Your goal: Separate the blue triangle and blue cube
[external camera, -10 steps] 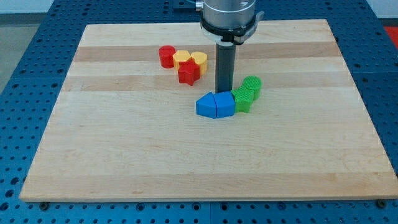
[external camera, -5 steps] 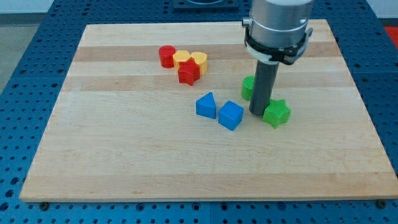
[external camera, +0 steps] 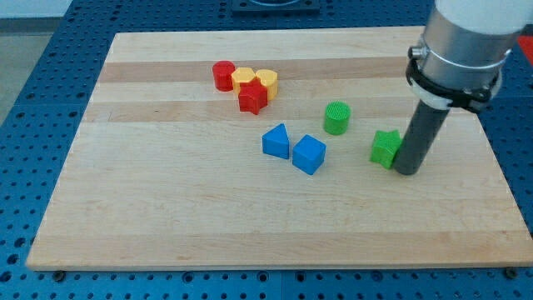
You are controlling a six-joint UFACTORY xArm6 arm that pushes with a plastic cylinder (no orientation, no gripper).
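Observation:
The blue triangle (external camera: 276,141) sits near the board's middle. The blue cube (external camera: 309,154) lies just to its lower right, with a thin gap between them or barely touching at a corner. My tip (external camera: 407,171) is far to the view's right of both, resting right against the right side of the green star (external camera: 385,148). The rod rises from there to the arm's grey body at the top right.
A green cylinder (external camera: 336,118) stands up and right of the blue cube. A cluster at the upper left of centre holds a red cylinder (external camera: 222,76), two yellow blocks (external camera: 255,81) and a red star (external camera: 252,98). The wooden board (external camera: 166,208) goes on well to the right of my tip.
My tip has swept from above the blue pair to the right. The blue blocks came slightly apart, the green star was pushed right, and the green cylinder now stands alone.

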